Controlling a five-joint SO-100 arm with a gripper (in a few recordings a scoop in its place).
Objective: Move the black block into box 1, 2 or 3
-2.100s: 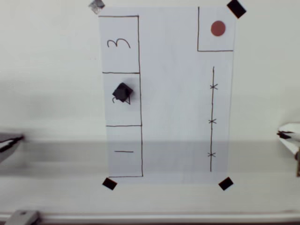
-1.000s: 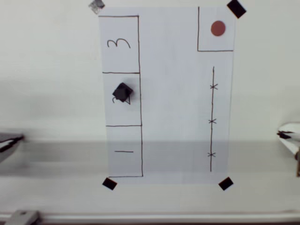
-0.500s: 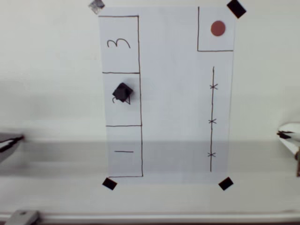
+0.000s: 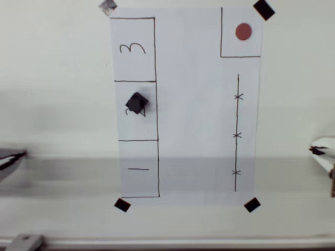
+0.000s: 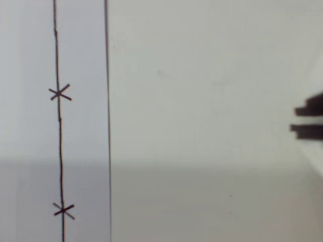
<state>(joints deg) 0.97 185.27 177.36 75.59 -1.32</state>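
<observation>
**Block sits in box 2**

In the overhead view, the black block rests inside the box marked 2, covering the numeral. It looks light, rigid; pinch opposite flat faces. My gripper is shut, empty and still.

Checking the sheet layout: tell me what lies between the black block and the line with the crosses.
In the overhead view, only bare white paper lies between the black block and the crossed line, apart from the box's right edge.

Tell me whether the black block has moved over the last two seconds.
No. In the overhead view the black block sits in the same spot inside box 2, partly covering the numeral, just as before, measured against the box's outline.
</observation>
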